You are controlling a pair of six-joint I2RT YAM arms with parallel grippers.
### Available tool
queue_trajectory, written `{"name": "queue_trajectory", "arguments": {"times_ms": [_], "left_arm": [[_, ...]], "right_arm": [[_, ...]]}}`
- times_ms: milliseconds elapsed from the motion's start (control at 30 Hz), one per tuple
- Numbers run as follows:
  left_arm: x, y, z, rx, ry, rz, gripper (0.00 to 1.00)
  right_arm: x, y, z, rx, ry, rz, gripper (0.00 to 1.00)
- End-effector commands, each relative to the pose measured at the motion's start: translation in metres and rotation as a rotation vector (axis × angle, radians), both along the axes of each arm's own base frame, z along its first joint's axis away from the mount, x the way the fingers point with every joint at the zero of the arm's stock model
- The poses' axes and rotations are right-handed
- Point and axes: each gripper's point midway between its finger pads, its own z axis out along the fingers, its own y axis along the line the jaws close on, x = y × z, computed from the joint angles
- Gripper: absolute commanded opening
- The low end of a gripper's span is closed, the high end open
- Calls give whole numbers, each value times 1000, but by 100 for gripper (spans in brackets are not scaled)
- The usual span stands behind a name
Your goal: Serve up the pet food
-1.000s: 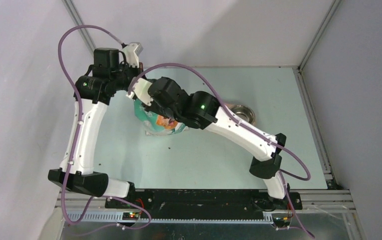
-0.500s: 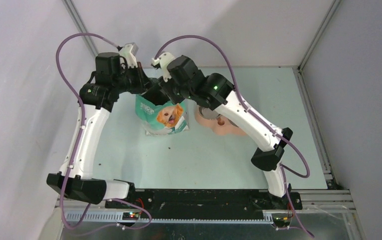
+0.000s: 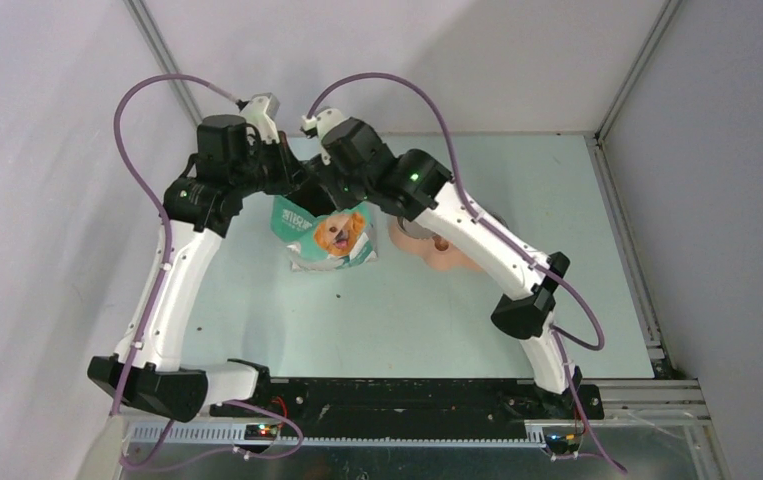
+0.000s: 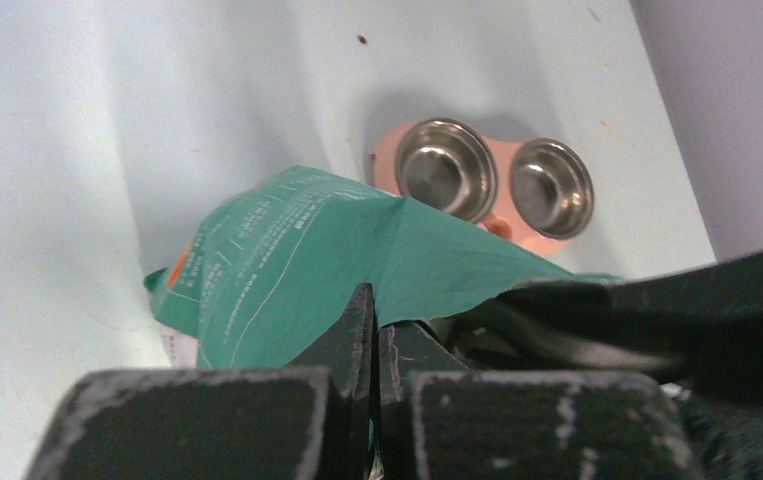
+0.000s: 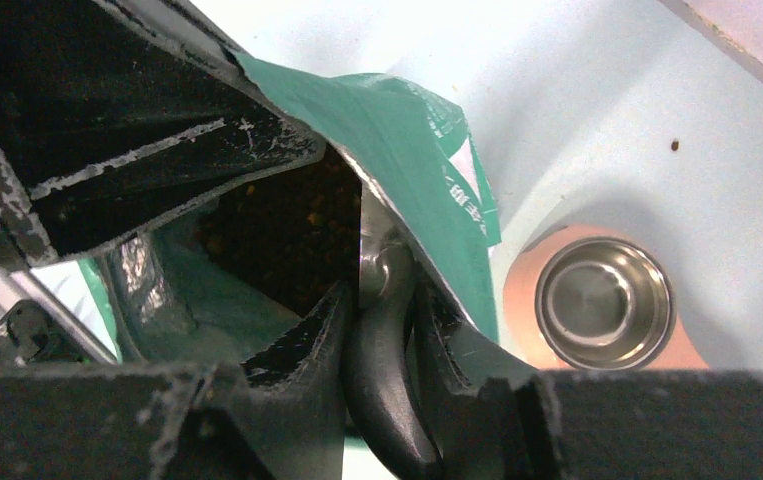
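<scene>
Teal bag [image 4: 297,240] rim pinched by left gripper [image 4: 372,320]; scoop [image 5: 383,392] handle clamped by right gripper [image 5: 382,330], kibble [image 5: 287,215] just beyond fingertips [image 5: 302,335]. White bag lettering unreadable.

I am turning my right arm [image 3: 462,220] over the bag [image 3: 332,240]. A second ago its elbow was lying low across the bag, and now it is standing higher and further back. My right pincer [image 5: 379,300] is pointing more steeply down. The dog print and the pink feeder [image 3: 449,258] are coming into sight. My left arm [image 3: 172,280] is shifting slightly.
</scene>
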Motion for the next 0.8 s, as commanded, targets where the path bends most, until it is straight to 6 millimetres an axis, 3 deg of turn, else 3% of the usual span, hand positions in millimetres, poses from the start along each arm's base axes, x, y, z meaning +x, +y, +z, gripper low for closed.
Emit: {"name": "queue_trajectory", "arguments": {"times_ms": [0,100,267,400,433,467,600,767], "left_arm": [[18,27,-35,116,78,144,0],[24,22,-39,83,105,157,0],[21,15,-49,15,163,171,0],[22,15,-55,16,171,174,0],[21,16,-54,18,168,174,0],[21,16,-54,18,167,167,0],[19,15,-49,44,142,115,0],[8,3,-46,118,64,-67,0]], "right_arm": [[9,-16,-72,-227,57,-112,0],[12,-17,-103,-313,66,-129,0],[6,-15,-138,-382,115,-105,0],[-27,3,-161,-354,261,49,0],[-34,7,-158,-333,287,82,0],[-58,21,-156,-258,395,199,0],[-78,30,-115,-107,484,308,0],[-70,17,-27,141,470,294,0]]}}
